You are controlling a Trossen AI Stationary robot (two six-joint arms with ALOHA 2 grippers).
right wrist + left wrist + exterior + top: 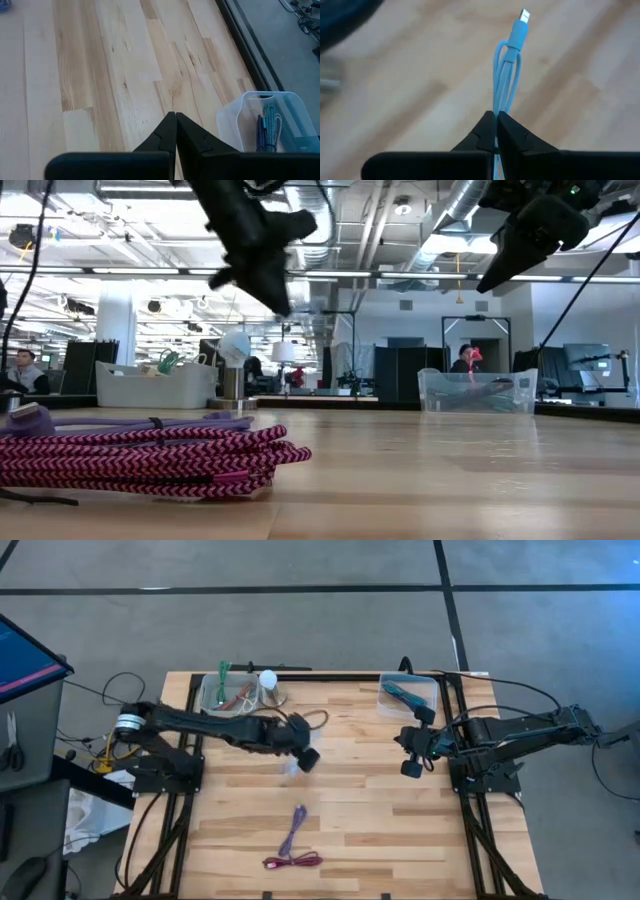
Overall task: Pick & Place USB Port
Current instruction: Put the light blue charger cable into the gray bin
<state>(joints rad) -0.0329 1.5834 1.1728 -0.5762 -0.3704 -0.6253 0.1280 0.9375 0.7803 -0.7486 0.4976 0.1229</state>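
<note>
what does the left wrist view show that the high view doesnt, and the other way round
Only the left wrist view: the left end effector shut on a folded light blue cable, its connector tip plain to see.

Only the high view: the purple and pink cable near the table's front, two clear bins, and the right end effector waiting shut, empty, above the table's right side.

Both: the wooden table and the left end effector.

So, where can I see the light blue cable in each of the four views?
High view: faint, under the left gripper, mid-table.
Low view: cannot tell.
Left wrist view: light blue cable pinched between shut fingers.
Right wrist view: not in it.
Shared landmark: wooden table.
</note>
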